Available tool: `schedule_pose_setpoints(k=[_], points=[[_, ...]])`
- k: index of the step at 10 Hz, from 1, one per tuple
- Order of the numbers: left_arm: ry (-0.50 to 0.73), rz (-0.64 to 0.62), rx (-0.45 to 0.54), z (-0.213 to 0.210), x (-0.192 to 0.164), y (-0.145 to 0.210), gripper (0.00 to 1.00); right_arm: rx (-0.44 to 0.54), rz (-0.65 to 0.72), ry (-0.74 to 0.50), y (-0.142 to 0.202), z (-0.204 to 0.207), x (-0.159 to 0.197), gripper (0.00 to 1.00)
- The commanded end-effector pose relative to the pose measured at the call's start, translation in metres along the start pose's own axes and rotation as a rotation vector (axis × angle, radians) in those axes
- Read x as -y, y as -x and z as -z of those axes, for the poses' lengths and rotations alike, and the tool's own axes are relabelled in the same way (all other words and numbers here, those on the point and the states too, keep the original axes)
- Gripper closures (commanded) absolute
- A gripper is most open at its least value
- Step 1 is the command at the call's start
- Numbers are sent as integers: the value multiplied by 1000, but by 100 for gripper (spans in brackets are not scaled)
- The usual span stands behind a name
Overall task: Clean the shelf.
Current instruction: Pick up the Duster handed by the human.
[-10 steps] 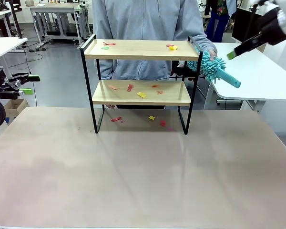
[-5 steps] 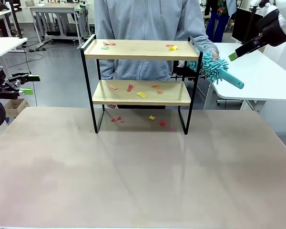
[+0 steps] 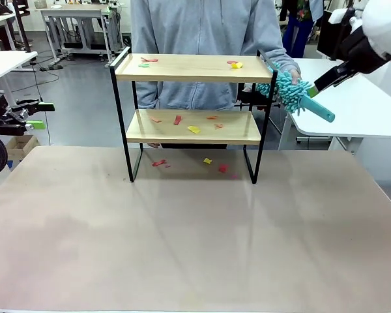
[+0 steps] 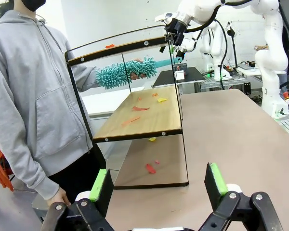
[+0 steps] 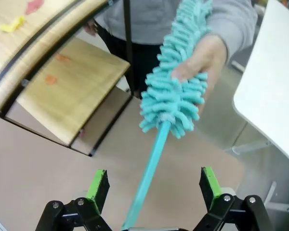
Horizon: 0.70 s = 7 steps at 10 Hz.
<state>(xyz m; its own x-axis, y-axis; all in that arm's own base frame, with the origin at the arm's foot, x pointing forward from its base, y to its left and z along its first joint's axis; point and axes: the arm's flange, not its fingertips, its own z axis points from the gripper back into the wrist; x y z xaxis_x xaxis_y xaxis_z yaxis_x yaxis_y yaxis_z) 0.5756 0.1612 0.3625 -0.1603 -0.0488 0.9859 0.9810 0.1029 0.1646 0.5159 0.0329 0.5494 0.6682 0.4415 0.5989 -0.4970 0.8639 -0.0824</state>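
Note:
The shelf stands at the table's far side, its two wood boards littered with small coloured scraps. Behind it a person's hand holds a teal fluffy duster by its head, the handle pointing right. My right gripper hangs open just above that handle. In the right wrist view the handle runs between the spread fingers of the right gripper, and I cannot tell whether they touch it. My left gripper stays open at the far left, well away from the shelf.
More scraps lie on the brown table under the shelf. A white table stands at the right behind the duster. The person stands right behind the shelf.
My right gripper has come down to the duster's handle. The person has shifted the duster slightly right. The left arm has not moved.

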Motion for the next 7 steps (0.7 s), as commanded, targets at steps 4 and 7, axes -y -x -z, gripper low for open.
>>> schedule_pose_setpoints(k=[4, 7], points=[[-3, 5, -6, 2, 2, -2, 0, -126, 41, 14, 9, 21, -8, 0], [-3, 5, -6, 2, 2, -2, 0, -164, 67, 27, 12, 25, -10, 3]])
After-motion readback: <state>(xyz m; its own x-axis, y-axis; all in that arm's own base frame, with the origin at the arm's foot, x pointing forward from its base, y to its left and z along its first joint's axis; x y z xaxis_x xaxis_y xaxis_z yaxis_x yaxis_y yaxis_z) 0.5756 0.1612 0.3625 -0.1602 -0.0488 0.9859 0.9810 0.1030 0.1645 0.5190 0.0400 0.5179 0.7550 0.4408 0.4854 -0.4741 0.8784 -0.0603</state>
